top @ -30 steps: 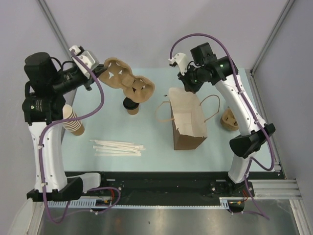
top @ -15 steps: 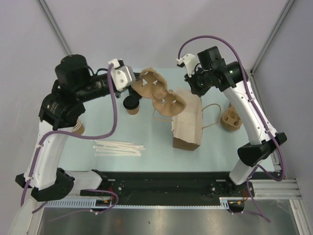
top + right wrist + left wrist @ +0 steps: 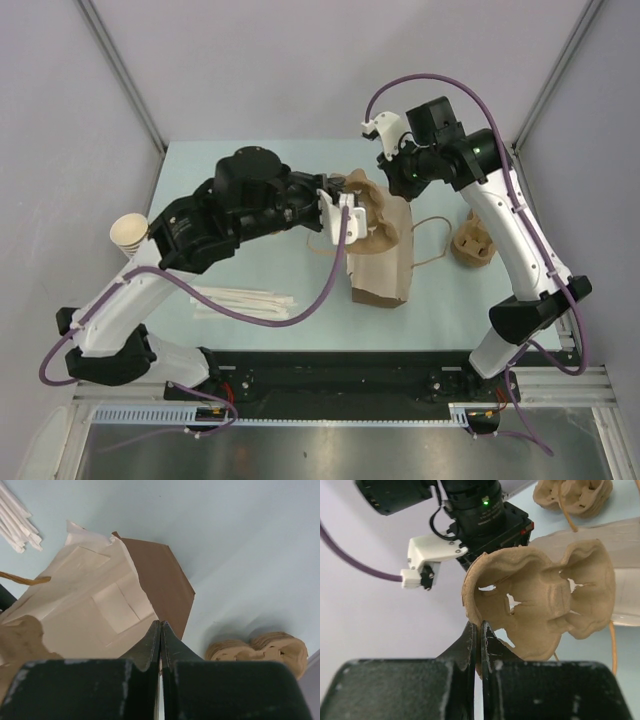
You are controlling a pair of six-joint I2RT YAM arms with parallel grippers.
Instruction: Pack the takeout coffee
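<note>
A moulded pulp cup carrier (image 3: pixel 540 610) hangs by its edge from my left gripper (image 3: pixel 480 625), which is shut on it. In the top view the left gripper (image 3: pixel 350 210) holds the carrier (image 3: pixel 375 215) right at the mouth of the brown paper bag (image 3: pixel 378 275). My right gripper (image 3: pixel 392 188) is at the bag's far rim. In the right wrist view the right gripper (image 3: pixel 160 623) is shut, pinching the bag (image 3: pixel 100 610) wall, with the pale inside on the left. The takeout coffee is hidden, with my left arm covering the table's middle.
A stack of cream paper cups (image 3: pixel 128 232) stands at the left edge. White wrapped sticks (image 3: pixel 245 300) lie in front of the left arm. More pulp carriers (image 3: pixel 470 245) sit stacked right of the bag, beside its loose handle (image 3: pixel 435 240).
My left arm swung from the far left to the bag's mouth, carrying the carrier. The right gripper kept the bag's rim, and the bag now stands narrower and more upright.
</note>
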